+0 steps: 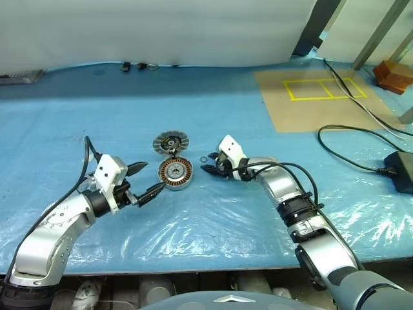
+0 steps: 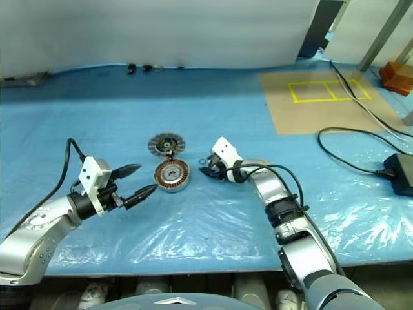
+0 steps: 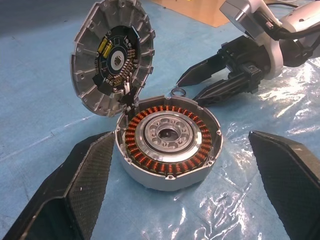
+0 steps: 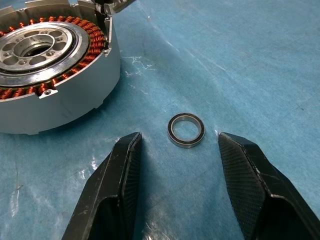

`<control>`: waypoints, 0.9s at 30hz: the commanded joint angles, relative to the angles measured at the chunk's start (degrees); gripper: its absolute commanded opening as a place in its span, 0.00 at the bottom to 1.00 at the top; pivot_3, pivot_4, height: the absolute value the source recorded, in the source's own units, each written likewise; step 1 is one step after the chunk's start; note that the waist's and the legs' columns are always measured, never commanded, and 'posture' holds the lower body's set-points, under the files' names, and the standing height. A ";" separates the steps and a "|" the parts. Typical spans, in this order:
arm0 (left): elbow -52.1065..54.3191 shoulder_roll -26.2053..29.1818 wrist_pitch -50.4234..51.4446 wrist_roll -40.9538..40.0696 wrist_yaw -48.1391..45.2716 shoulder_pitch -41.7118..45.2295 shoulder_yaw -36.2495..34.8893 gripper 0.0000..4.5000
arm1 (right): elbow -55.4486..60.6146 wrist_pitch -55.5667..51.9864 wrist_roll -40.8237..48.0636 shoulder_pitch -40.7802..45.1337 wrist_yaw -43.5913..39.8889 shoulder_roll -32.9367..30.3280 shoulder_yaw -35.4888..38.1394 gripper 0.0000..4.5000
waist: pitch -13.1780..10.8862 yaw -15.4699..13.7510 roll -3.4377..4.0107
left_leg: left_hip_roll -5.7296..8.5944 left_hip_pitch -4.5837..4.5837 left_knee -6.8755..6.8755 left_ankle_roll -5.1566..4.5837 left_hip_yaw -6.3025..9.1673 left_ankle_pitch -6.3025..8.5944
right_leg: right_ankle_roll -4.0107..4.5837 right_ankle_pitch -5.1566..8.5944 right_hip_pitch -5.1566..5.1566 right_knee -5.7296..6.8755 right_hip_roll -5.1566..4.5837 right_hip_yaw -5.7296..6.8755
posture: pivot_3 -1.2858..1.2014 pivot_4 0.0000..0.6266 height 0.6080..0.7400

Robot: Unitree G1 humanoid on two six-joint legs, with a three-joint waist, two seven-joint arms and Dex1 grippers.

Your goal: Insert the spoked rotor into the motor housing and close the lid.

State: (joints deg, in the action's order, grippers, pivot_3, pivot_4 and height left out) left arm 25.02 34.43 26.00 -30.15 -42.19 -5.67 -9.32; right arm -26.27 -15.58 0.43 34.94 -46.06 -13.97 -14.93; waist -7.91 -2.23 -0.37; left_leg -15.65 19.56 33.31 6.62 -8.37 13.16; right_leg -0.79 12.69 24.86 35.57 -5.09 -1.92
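Both empty: left hand [image 1: 146, 180] wide open, right hand [image 4: 180, 165] parted around ring [image 4: 186, 130].

Bright, even light falls from above and shadows stay short and soft. White glare breaks over the wrinkled clear plastic sheet [image 1: 193, 223] covering the blue table [image 1: 58, 129]. Close wrist views are sharp on the motor housing [image 3: 169, 142] and small ring [image 4: 186, 130], while the black fingers [image 4: 112, 192] nearest the lens look softer

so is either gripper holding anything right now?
No. Left gripper and right gripper are both open and empty; the small dark metal ring lies loose between the right fingers.
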 commanded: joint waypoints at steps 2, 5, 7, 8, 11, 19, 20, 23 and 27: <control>1.36 0.28 -0.81 -0.15 0.03 0.01 -0.86 1.00 | -2.31 0.11 -1.28 -0.21 1.03 0.55 -0.75 0.56 | 0.00 0.02 0.00 | 0.00 -0.02 0.00 0.00 0.00 0.00 | 0.00 0.00 0.00 0.02 0.00 0.00 | 0.52 0.24 1.00; 1.17 0.17 -0.82 -0.12 0.13 0.35 -0.70 1.00 | -3.87 0.70 -2.09 0.36 2.45 1.24 -0.81 0.56 | 0.00 0.05 0.00 | 0.00 -0.05 0.00 0.00 0.00 0.00 | 0.00 0.00 -0.01 0.03 0.00 -0.01 | 0.52 0.24 1.00; 1.16 0.18 -0.84 -0.07 0.09 0.38 -0.59 1.00 | -5.09 1.08 -2.36 0.95 3.07 1.58 -0.75 0.56 | 0.00 0.05 0.00 | 0.00 -0.06 0.00 0.00 0.00 0.01 | 0.00 0.00 -0.01 0.04 0.00 -0.02 | 0.52 0.24 1.00; 1.21 0.16 -0.82 -0.09 0.09 0.34 -0.56 1.00 | -5.50 1.06 -2.33 1.16 3.21 1.73 -0.66 0.56 | 0.00 0.04 0.00 | 0.00 -0.06 0.00 0.00 -0.01 0.01 | 0.00 0.00 -0.01 0.04 0.00 -0.02 | 0.52 0.24 1.00; 1.48 0.11 -0.72 -0.11 0.13 0.11 -0.41 1.00 | -6.39 1.33 -2.39 1.29 3.14 1.78 -0.77 0.56 | 0.00 0.03 0.00 | 0.00 -0.06 0.00 0.00 -0.01 0.00 | 0.00 0.00 -0.02 0.03 0.00 -0.01 | 0.52 0.24 1.00; 1.68 0.14 -0.46 -0.13 0.36 -0.01 -0.41 1.00 | -5.55 0.38 -1.82 0.37 1.28 0.81 -0.65 0.29 | 0.00 0.00 0.00 | 0.00 -0.04 -0.01 0.00 -0.01 0.00 | 0.00 0.01 -0.02 -0.02 0.00 -0.01 | 0.52 0.24 1.00; 1.68 0.14 -0.44 -0.14 0.36 -0.01 -0.40 1.00 | -5.47 0.34 -1.81 0.31 1.26 0.81 -0.66 0.24 | 0.00 0.00 0.00 | 0.00 -0.03 -0.02 0.00 -0.01 0.00 | 0.00 0.01 -0.02 -0.04 0.00 -0.01 | 0.52 0.24 1.00; 1.43 0.23 -0.35 0.06 0.39 0.19 -0.21 1.00 | -5.38 0.51 -2.01 0.00 1.26 1.11 -1.08 0.24 | 0.00 0.00 0.00 | 0.00 -0.02 -0.05 0.00 -0.02 0.00 | 0.00 0.01 -0.02 -0.08 0.00 -0.01 | 0.52 0.24 1.00; 1.00 0.35 -0.30 0.05 0.45 0.96 -0.46 1.00 | -4.46 0.23 -1.93 0.00 0.64 1.83 -1.75 0.15 | 0.00 0.00 0.00 | 0.00 -0.03 -0.10 0.01 -0.03 0.01 | 0.00 0.01 -0.02 -0.13 0.01 -0.01 | 0.52 0.24 1.00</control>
State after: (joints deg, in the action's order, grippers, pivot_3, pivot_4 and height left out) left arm 25.08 34.43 26.07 -30.06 -41.98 -5.38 -9.23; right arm -29.93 -13.70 -0.51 36.72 -44.62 -12.63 -14.70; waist -7.91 -2.22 -0.37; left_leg -15.65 19.54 33.21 6.62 -8.40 13.17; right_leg -0.78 12.69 24.84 35.44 -5.08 -1.93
